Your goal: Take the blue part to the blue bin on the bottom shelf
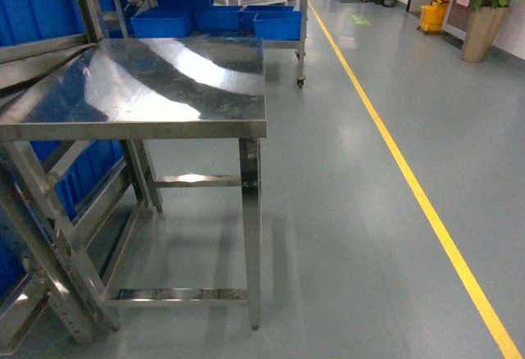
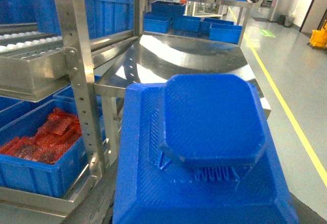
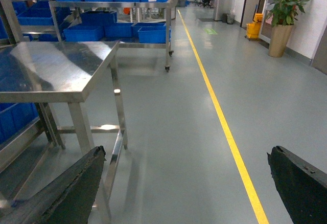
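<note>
In the left wrist view, the blue part (image 2: 212, 119) fills the foreground, with ribbed blue plastic spreading beneath it; the left end effector itself is hidden, but it is closed on the part. Left of it, a roller shelf (image 2: 30, 45) sits above a blue bin (image 2: 38, 170) of red pieces. The right end effector (image 3: 186, 183) gapes wide, empty (black pads at both corners), beside the steel counter (image 1: 148, 88).

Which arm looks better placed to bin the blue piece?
Left. The blue part fills its wrist view, right beside the roller rack; the right fingers are spread, empty, facing the open aisle.
</note>
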Controlling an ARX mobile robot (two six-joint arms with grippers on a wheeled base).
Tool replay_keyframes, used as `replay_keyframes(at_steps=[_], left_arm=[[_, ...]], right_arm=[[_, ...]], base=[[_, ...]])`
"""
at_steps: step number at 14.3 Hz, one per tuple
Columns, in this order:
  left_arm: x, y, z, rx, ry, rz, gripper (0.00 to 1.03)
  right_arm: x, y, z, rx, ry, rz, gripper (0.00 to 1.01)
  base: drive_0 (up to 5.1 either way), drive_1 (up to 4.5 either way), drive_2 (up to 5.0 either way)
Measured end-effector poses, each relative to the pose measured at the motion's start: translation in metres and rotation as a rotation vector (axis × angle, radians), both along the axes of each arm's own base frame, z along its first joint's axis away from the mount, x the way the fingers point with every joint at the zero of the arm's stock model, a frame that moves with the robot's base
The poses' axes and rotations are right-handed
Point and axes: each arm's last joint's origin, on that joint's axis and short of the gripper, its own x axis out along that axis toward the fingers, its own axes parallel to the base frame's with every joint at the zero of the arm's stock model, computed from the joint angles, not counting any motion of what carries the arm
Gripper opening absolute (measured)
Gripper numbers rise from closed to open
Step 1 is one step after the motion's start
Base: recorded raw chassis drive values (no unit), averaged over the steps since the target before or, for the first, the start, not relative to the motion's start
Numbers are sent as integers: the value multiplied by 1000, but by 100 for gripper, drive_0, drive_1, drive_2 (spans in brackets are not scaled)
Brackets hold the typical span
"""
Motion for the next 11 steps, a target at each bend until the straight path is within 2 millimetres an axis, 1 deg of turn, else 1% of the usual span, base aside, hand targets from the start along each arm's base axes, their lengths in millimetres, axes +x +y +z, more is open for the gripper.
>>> replay_keyframes(at_steps=[11], left_arm=[[0, 0, 0, 0, 0, 0, 43]], right_arm=[[0, 0, 0, 0, 3, 0, 98]], base=[[-4, 414, -422]])
